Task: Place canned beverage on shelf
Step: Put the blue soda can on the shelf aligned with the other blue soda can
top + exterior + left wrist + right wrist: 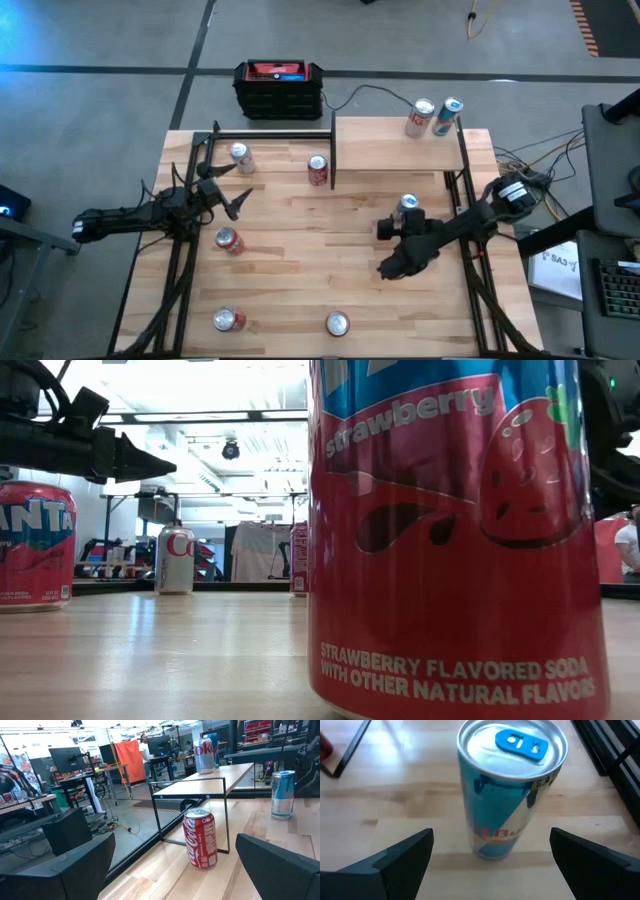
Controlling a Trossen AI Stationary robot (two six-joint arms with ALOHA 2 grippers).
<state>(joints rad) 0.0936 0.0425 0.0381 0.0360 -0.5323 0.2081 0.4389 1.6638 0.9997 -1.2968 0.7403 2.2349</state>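
The shelf (400, 148) stands at the table's far right, and two cans (420, 118) (447, 117) stand upright on it. A slim blue and silver can (407, 207) (507, 785) stands upright on the tabletop in front of the shelf. My right gripper (387, 248) (492, 840) is open just near of this can, one finger on either side, touching nothing. My left gripper (232, 188) (175, 865) is open and empty at the table's left, pointing at a red cola can (318, 170) (201, 837) standing by the shelf's left posts.
More cans stand on the table: one at far left (240, 158), one left of middle (228, 240), two by the near edge (228, 319) (337, 323). The last fills the low view (455, 540). A black-and-red box (279, 88) sits beyond the far edge.
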